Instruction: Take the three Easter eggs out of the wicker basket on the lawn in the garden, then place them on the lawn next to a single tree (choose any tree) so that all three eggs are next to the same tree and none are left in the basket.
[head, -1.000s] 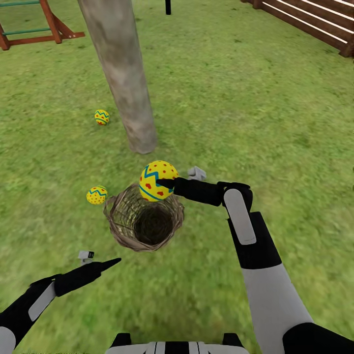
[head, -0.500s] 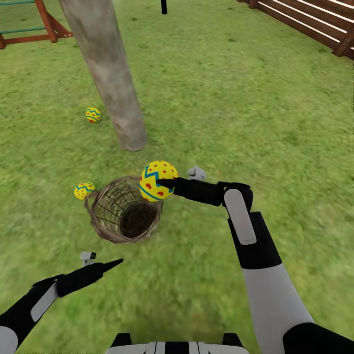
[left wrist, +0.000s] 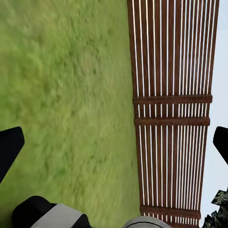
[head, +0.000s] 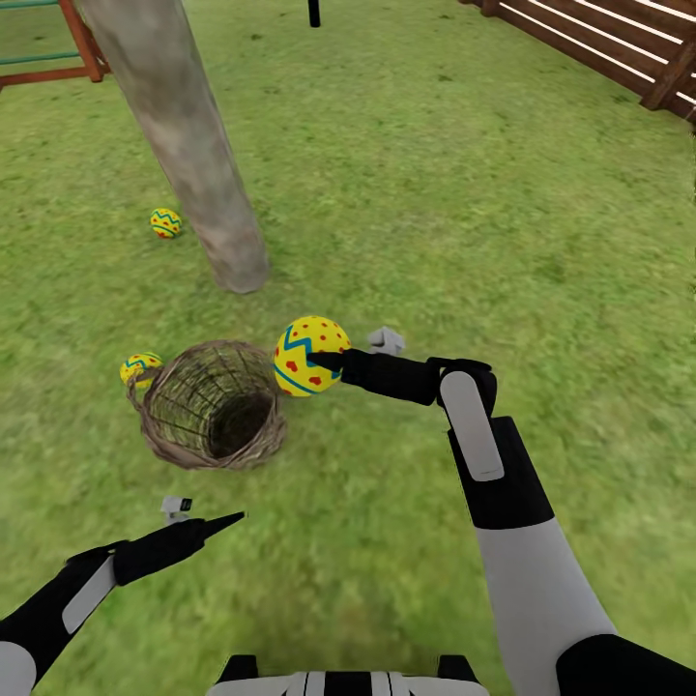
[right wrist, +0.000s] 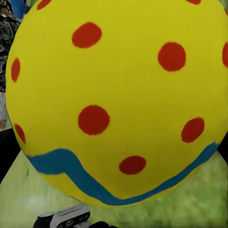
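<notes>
Basket: your wicker basket looks emptied.
Placed: two Easter eggs on the lawn, one by the tree, one beside the basket.
Left: your right pincer grasps the third egg; the left pincer hangs released.

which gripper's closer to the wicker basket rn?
Right. The right gripper holds an egg just beside the wicker basket rim; the left gripper is farther, nearer the robot.
</notes>
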